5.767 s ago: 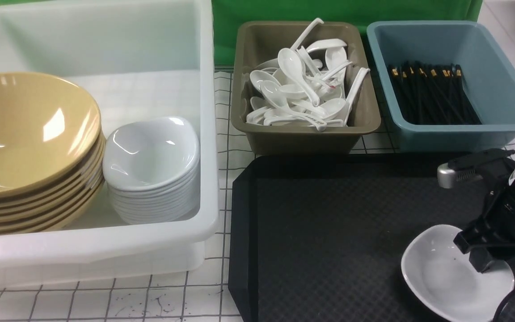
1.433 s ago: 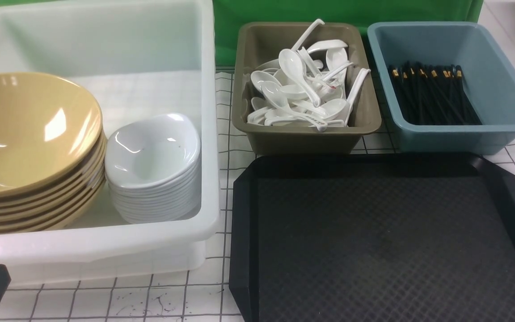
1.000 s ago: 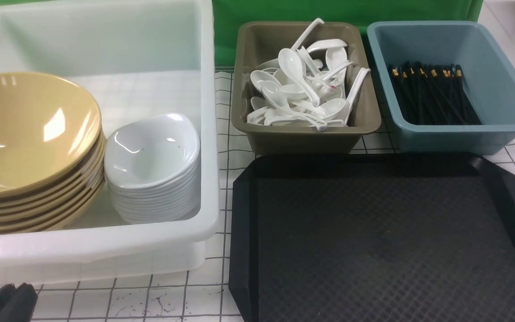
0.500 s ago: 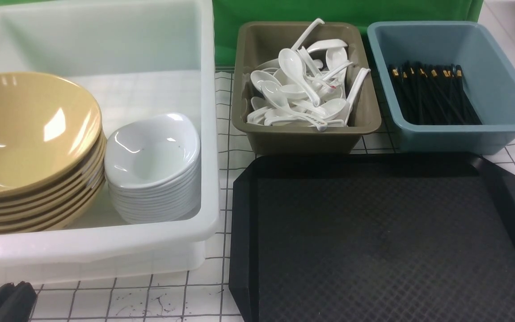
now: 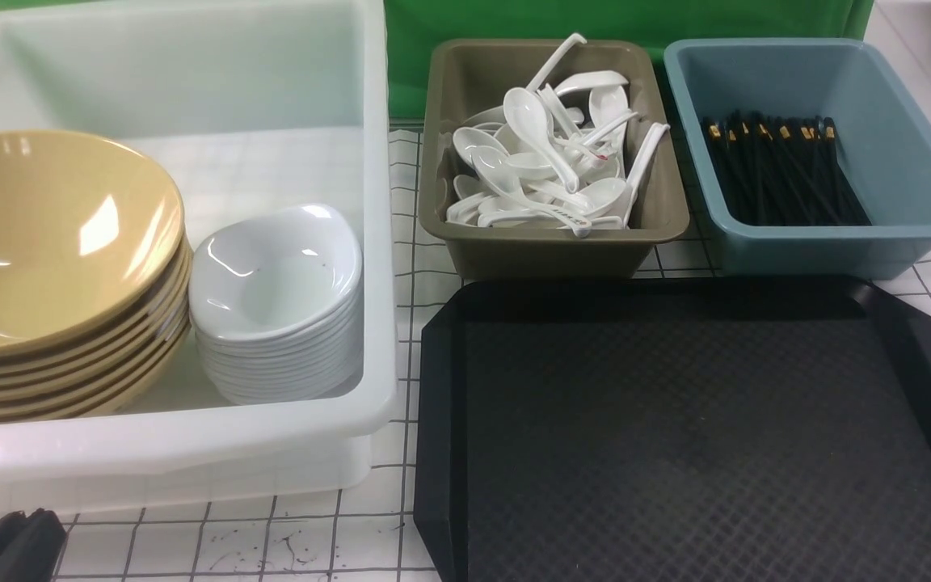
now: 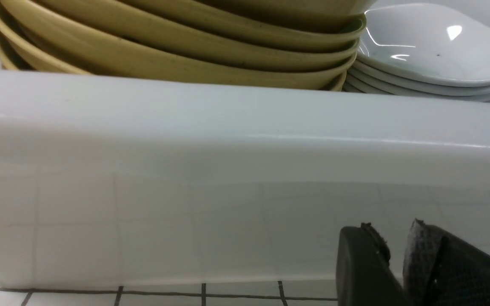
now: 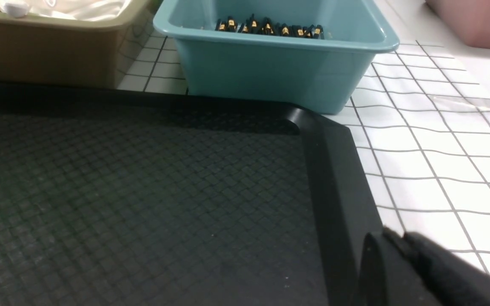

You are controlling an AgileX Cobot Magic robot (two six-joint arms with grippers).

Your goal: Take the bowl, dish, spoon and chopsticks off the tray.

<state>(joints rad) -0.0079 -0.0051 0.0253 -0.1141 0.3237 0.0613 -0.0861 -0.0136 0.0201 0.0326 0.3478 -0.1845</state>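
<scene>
Front view: the tray (image 5: 676, 436) sits bare on the desk (image 5: 304, 541), with the bowl (image 5: 45, 234) topping its stack in the white bin (image 5: 368, 242) left of the tray, spoons (image 5: 546, 153) in the olive tub (image 5: 667, 218) and chopsticks (image 5: 781, 170) in the blue tub (image 5: 926, 194) behind the tray, sorted by type, so clearing looks done. Left wrist view: the left gripper (image 6: 398, 250) parks low by the bin wall, jaws nearly together, holding nothing. Right wrist view: the right gripper (image 7: 391, 246) hangs over the tray's rim, jaws closed and empty.

A white bin (image 5: 191, 453), olive tub (image 5: 550, 246) and blue tub (image 5: 821, 246) stand on the gridded table (image 5: 271, 550).
</scene>
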